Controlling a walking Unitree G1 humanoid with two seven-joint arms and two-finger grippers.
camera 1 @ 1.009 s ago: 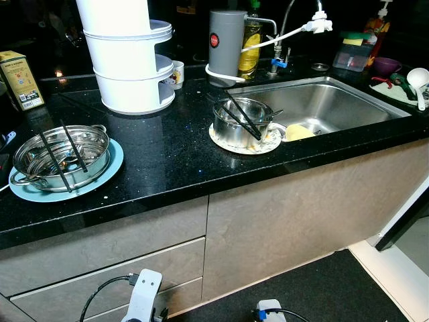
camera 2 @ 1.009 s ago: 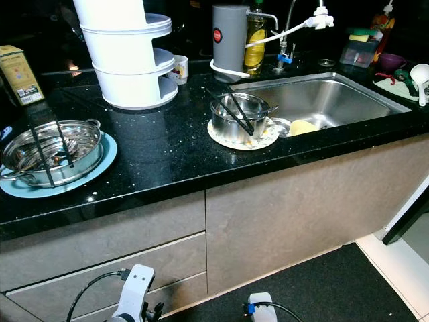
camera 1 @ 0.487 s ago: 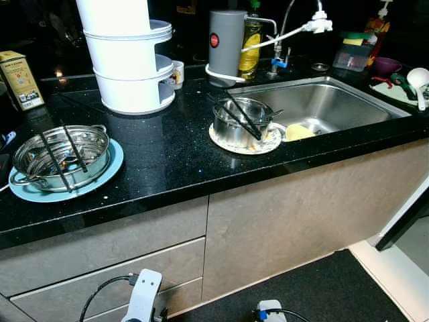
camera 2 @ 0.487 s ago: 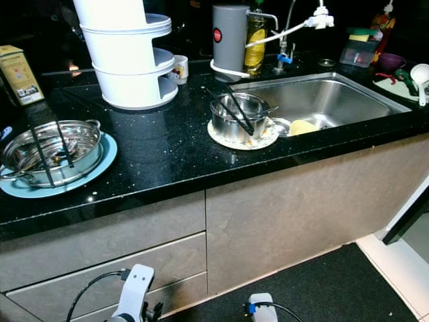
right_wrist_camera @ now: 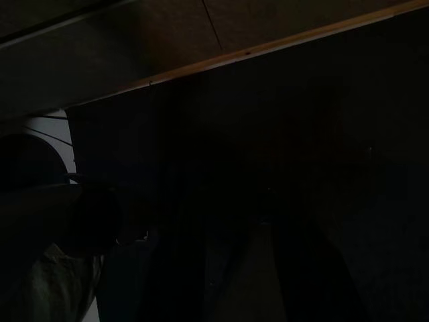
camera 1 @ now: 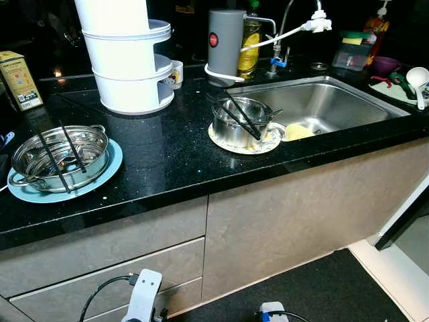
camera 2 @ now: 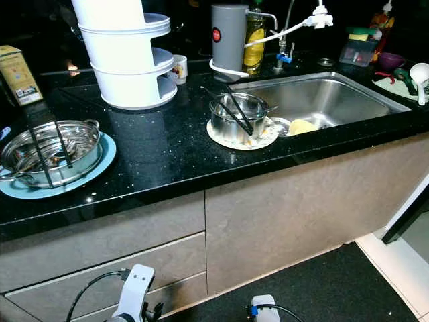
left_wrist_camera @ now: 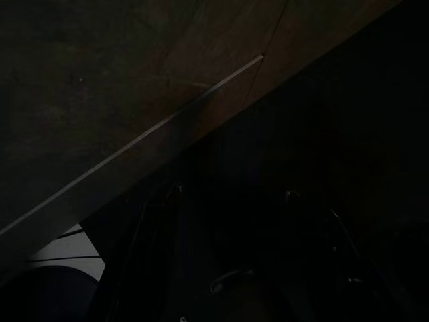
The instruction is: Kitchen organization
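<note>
Nothing has shifted; white tiered rack (camera 1: pixel 131 57) stands behind steel pot (camera 1: pixel 62 155).

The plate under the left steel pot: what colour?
Light blue plate; it shows best in the left eye view.

From my head, both eye views look forward and down across the black surface (camera 1: pixel 167 154) from standing height, taking in the sink (camera 1: pixel 322 100) on my right, the steel pot on its blue plate (camera 1: pixel 64 157) on my left, and the cabinet fronts (camera 1: pixel 268 221) below. The two overlap almost wholly, the right eye shifted slightly sideways. My wrist views sit low and close in deep shade, facing dark cabinet panels (left_wrist_camera: pixel 100 87) and floor.
</note>
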